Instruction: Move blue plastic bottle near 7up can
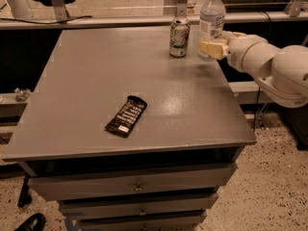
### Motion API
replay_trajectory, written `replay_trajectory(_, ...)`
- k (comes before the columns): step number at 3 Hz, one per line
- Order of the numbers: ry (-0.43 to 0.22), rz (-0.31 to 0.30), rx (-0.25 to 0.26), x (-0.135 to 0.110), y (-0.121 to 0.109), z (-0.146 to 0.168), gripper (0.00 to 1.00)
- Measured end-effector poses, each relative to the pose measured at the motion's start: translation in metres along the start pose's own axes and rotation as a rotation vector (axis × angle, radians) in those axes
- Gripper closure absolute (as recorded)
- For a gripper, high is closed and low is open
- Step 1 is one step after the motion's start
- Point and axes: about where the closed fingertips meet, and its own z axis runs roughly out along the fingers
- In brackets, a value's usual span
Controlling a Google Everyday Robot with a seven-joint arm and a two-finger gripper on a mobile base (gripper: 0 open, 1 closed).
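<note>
Camera view: hand at far corner of tabletop, closed on bottle low down; bottle upright, just beside can; wrapper nr front, well apart.

Workshop, grey drawer cabinet, speckled floor, jaws gripping blue plastic bottle

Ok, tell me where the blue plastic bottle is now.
In the camera view, the tall blue plastic bottle is at the far right corner of the grey table, right of the silver-green 7up can, gripped by the pincer from the right.
</note>
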Motion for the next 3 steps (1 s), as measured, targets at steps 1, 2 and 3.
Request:
replay_trajectory(1,-0.008,0.027,0.007,0.014,-0.014,0.008,1.00)
replay_trajectory(2,-0.029,0.054,-0.019,0.021,-0.010,0.023,1.00)
replay_trajectory(3,-0.051,0.063,-0.048,0.021,-0.005,0.037,1.00)
